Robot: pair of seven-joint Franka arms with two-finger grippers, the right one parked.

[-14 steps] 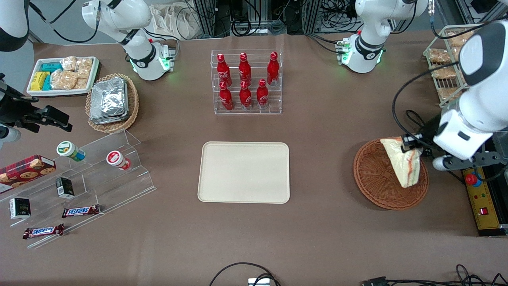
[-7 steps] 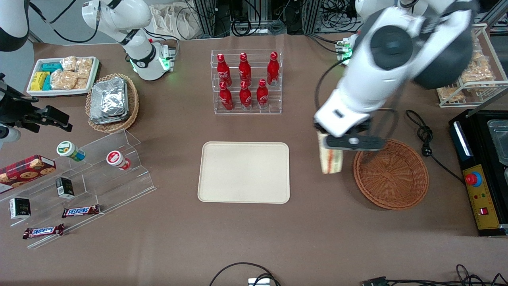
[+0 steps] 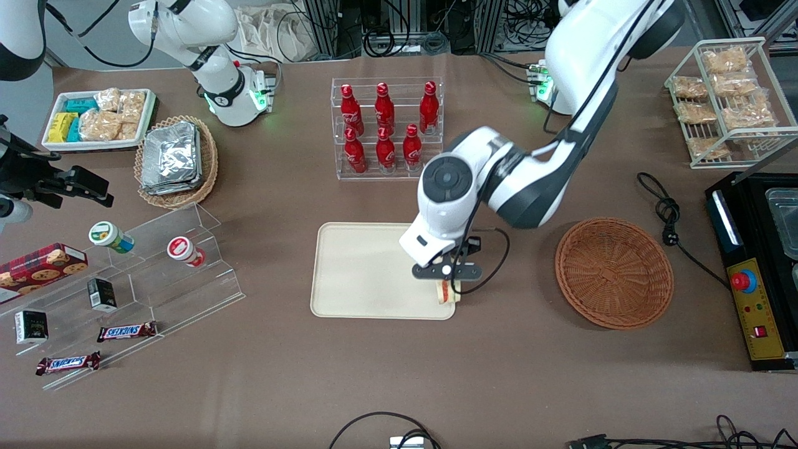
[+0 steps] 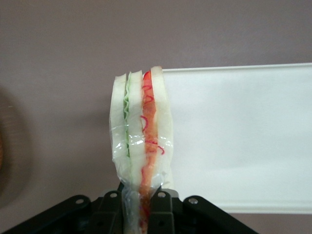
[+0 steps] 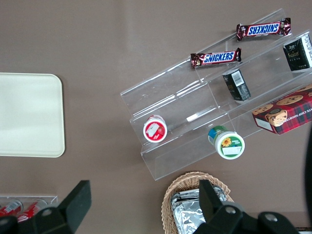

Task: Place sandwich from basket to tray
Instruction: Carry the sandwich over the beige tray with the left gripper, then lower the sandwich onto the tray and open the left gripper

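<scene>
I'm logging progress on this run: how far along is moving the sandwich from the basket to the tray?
Done: the basket is empty; the sandwich is out and lifted. In hand: the gripper is shut on the sandwich, holding it on edge above the tray's corner nearest the basket, partly over bare table. Left: shift it farther over the tray, lower it, release.

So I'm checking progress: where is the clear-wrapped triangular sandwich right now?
The clear-wrapped triangular sandwich hangs clamped in the left arm's gripper over the cream rectangular tray's edge nearest the emptied brown wicker basket, not yet released.
</scene>
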